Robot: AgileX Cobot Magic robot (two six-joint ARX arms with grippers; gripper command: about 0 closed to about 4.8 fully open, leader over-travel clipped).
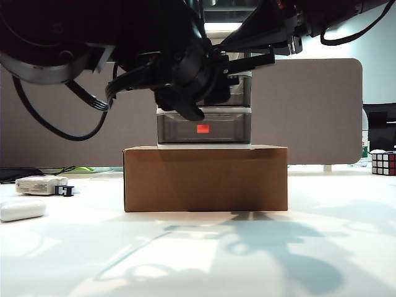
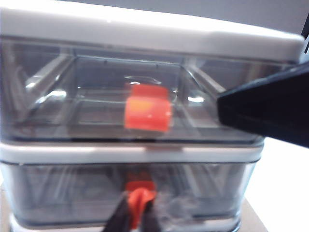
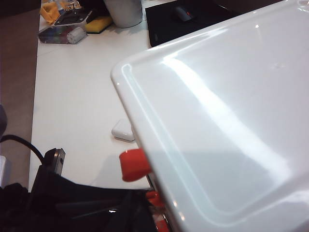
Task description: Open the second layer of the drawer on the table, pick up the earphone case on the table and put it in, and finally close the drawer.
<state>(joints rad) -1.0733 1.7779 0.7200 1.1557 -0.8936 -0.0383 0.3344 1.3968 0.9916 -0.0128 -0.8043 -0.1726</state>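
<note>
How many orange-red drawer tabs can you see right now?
3: top tab free, middle tab pinched by the left gripper, bottom tab above the cardboard box.

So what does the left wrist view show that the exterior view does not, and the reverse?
Only the left wrist view shows the left gripper shut on the second layer's orange-red tab. Only the exterior view shows the earphone case on the table and a Rubik's cube. Both show the drawer.
</note>
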